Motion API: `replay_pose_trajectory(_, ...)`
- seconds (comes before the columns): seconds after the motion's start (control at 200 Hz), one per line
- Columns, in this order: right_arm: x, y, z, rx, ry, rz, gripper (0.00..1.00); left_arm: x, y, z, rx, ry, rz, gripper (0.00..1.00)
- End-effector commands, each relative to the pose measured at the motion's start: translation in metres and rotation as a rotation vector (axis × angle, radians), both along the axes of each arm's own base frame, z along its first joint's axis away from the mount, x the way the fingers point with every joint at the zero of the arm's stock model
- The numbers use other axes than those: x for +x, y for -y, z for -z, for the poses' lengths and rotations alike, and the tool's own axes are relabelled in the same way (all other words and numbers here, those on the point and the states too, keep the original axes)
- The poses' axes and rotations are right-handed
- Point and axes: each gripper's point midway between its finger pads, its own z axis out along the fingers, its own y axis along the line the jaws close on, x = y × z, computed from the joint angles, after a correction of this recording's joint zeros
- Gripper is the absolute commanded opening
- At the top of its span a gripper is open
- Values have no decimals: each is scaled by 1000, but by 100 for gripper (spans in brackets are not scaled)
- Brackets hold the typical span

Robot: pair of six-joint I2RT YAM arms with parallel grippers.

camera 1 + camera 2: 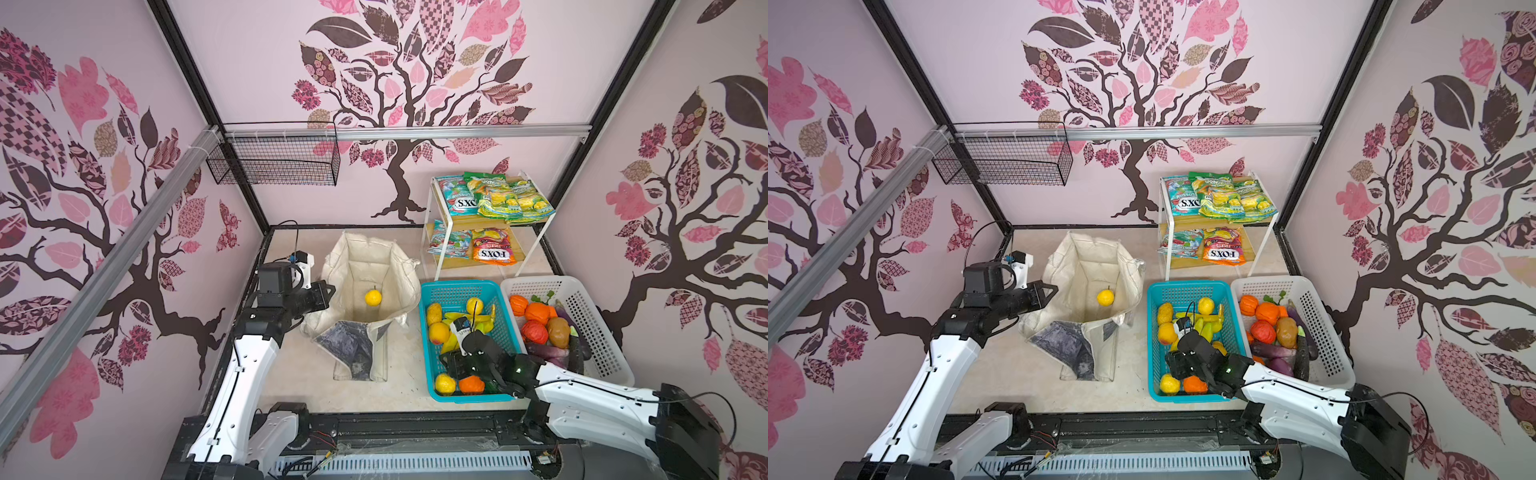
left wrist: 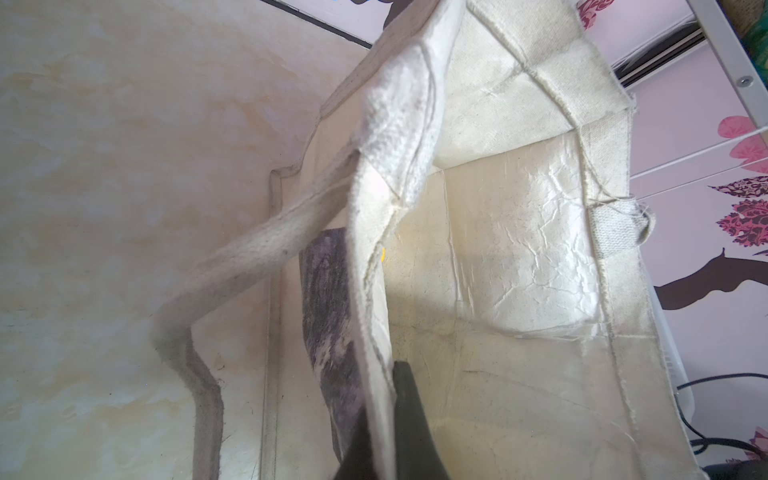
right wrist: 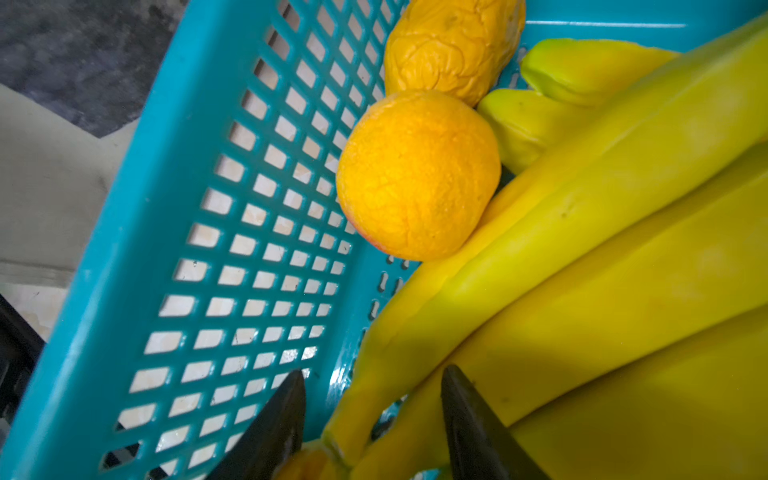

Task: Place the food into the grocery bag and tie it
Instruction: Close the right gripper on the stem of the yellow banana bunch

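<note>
Grocery bag (image 1: 365, 257) rim clamped in left tool (image 1: 328, 291); right tool (image 3: 372, 374) apart astride bananas (image 3: 602, 249) inside teal basket (image 3: 145, 208).

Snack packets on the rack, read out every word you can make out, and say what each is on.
"FOX'S": orange packet, lower shelf.
"FRUITS": same packet, above the brand.
"OX'S", upside down, first letter covered: teal packet, upper shelf.
"SPRING": green packet, upper shelf.
Other print on the packets: too blurred to read.
</note>
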Motion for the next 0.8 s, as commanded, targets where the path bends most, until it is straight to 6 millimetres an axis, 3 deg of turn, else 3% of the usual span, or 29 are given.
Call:
replay_pose_trajectory(0.0,1,4,-4,9,31,10,47,-1,2,7,-5,-8,10,0)
replay_pose_trajectory(0.115,2,9,-15,31,59,38,32,-2,3,7,-4,-7,13,0)
replay_pose_trajectory(0.225,4,11,-27,39,77,51,28,-2,2,6,-3,-6,11,0)
replay_pose_trajectory(0.345,6,10,-38,41,83,57,17,-2,2,5,-2,1,9,0)
replay_pose_trajectory(0.545,8,4,-57,70,68,64,13,-3,2,4,-2,5,9,0)
replay_pose_trajectory(0.795,8,4,-101,134,110,73,8,-2,1,5,-1,-1,7,0)
